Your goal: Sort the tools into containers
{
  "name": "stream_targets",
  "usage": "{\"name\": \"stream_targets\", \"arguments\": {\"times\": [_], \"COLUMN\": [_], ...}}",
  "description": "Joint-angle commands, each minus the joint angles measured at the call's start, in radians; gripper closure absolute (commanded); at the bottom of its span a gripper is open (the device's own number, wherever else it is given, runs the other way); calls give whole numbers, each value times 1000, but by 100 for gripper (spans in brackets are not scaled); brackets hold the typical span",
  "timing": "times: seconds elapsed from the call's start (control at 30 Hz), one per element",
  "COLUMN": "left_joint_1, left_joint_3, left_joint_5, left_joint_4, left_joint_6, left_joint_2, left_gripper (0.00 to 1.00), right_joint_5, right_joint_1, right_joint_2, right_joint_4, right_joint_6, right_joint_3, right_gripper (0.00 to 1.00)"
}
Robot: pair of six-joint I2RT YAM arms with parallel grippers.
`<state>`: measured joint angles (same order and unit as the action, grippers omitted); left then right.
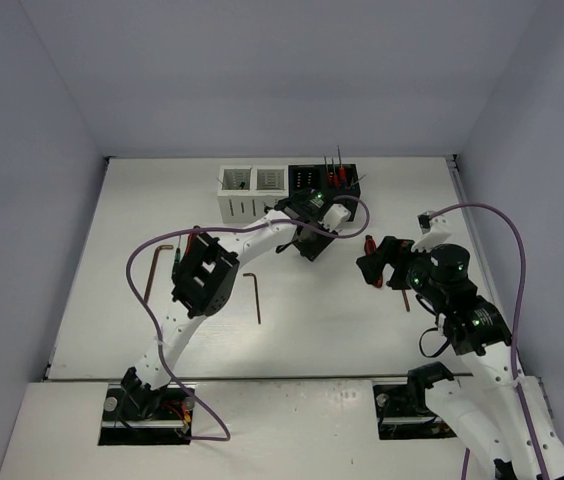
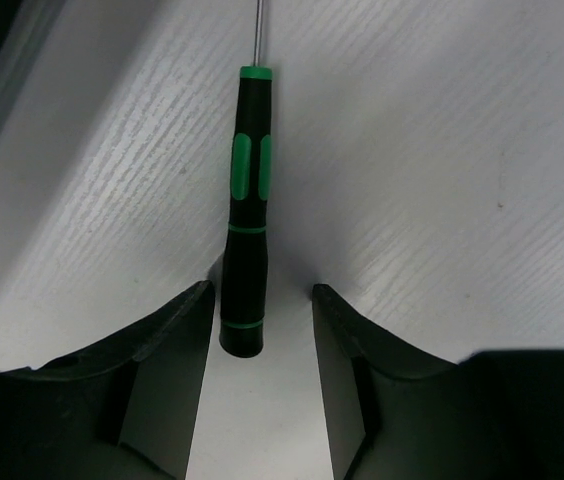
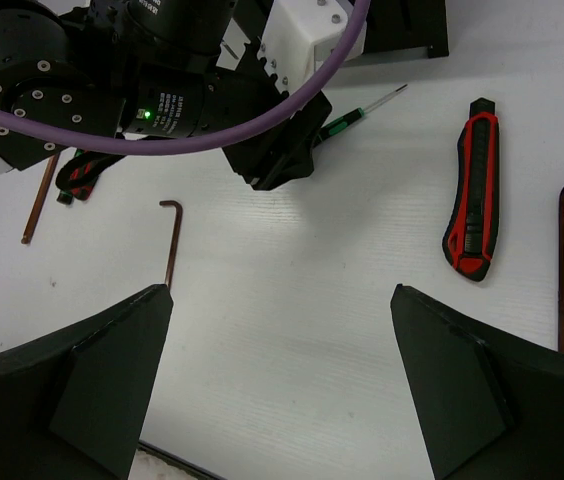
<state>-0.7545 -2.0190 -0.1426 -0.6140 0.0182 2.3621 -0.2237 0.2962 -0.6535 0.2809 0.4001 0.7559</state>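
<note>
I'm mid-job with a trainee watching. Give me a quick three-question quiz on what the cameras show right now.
1. True or false: the left tool is clamped shut on the green-handled screwdriver.
2. What lies ahead of the open right tool in its wrist view? A) hammer B) red-and-black utility knife C) tape measure
3. Fill in: the red-handled screwdrivers stand upright in the ___ container.
Key: 1 false, its jaws straddle the handle with a gap on one side. 2 B. 3 the black container.
</note>
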Motion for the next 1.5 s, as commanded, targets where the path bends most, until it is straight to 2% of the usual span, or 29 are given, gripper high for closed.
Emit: {"name": "stream_targets", "arguments": {"times": [0.0,0.13,0.2,0.53,0.63,0.77,0.83,0.93,1.0,1.3,1.47], "left_joint_1": [21,26,24,-5,-21,-26,-26,-26,-26,-26,-26], "left_joint_3": [-18,46,100,602,706,765,758,696,640,326,241], "left_joint_5": [-3,-15,-25,14,20,20,34,60,63,14,5], "left_joint_4": [-3,-8,-6,-9,-18,-36,-58,-105,-131,-250,-327], "left_joint_6": [-1,-6,-8,-134,-163,-187,-185,-173,-167,-174,-206], "left_joint_2": [-33,-81,-127,-452,-517,-563,-567,-560,-547,-391,-292], "left_gripper": [64,93,100,100,100,80,67,54,50,48,49], "right_joint_5": [10,15,17,32,35,35,38,37,37,37,36], "right_joint_1": [9,9,9,11,11,9,11,12,11,11,12], "right_joint_2": [12,18,20,24,16,4,0,-14,-18,-19,-8], "right_joint_4": [-17,-11,-8,-5,-6,-6,-5,-6,-6,-5,-5], "right_joint_6": [14,14,14,6,3,-8,-15,-23,-28,-32,-24], "right_joint_3": [22,26,28,19,14,10,11,16,22,33,28], "right_gripper": [11,10,10,10,9,9,9,9,9,9,9]}}
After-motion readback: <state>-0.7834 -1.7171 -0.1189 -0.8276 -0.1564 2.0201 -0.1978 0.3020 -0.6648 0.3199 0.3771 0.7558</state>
